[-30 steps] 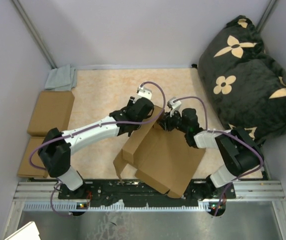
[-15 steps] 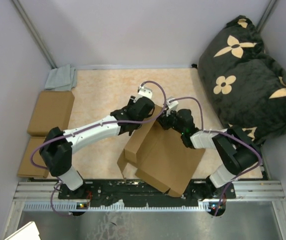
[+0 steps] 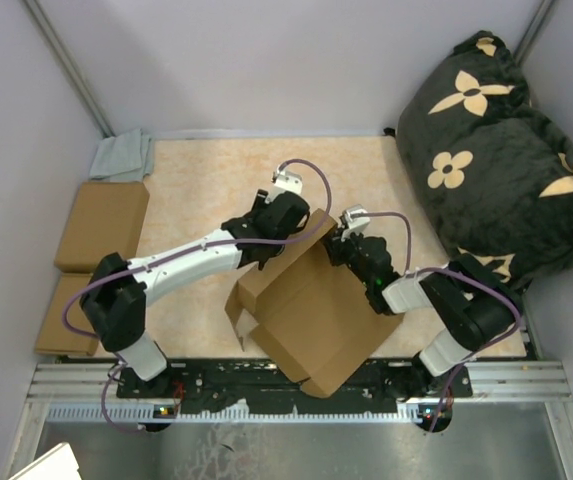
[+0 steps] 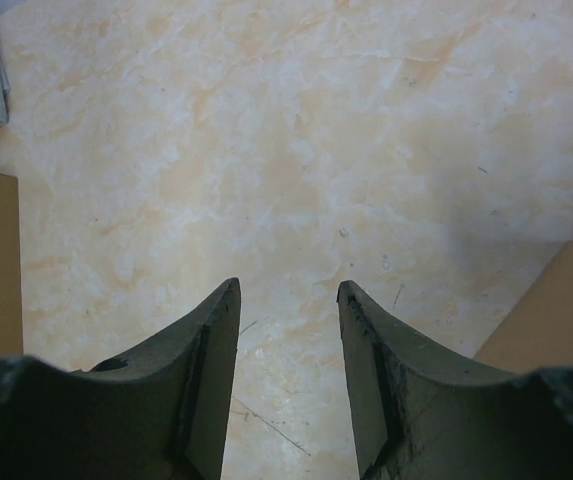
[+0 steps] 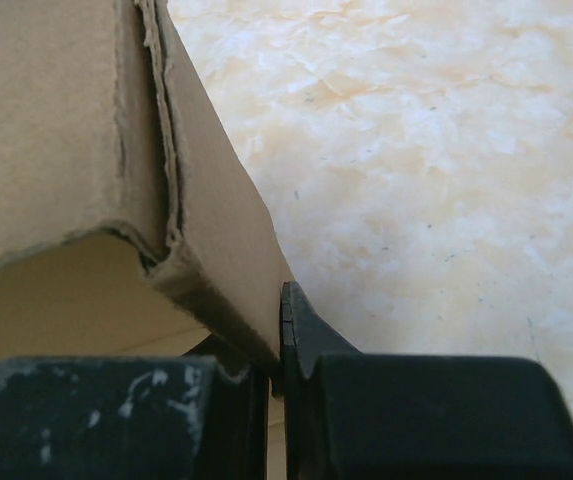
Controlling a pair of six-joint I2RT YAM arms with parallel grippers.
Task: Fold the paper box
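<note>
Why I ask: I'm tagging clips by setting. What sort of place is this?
Likely a robot test booth, not a home: two arms bolted to a metal rail, plain grey walls closing in the table, closed boxes lying at the left.

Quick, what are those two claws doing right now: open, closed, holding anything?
Left claw: open, holding nothing.
Right claw: closed, pinching a wall of the cardboard box.

Left end effector [image 4: 288, 288] agape over marbled table [image 4: 366, 150], perhaps paper box [image 4: 558, 312] corner right
</note>
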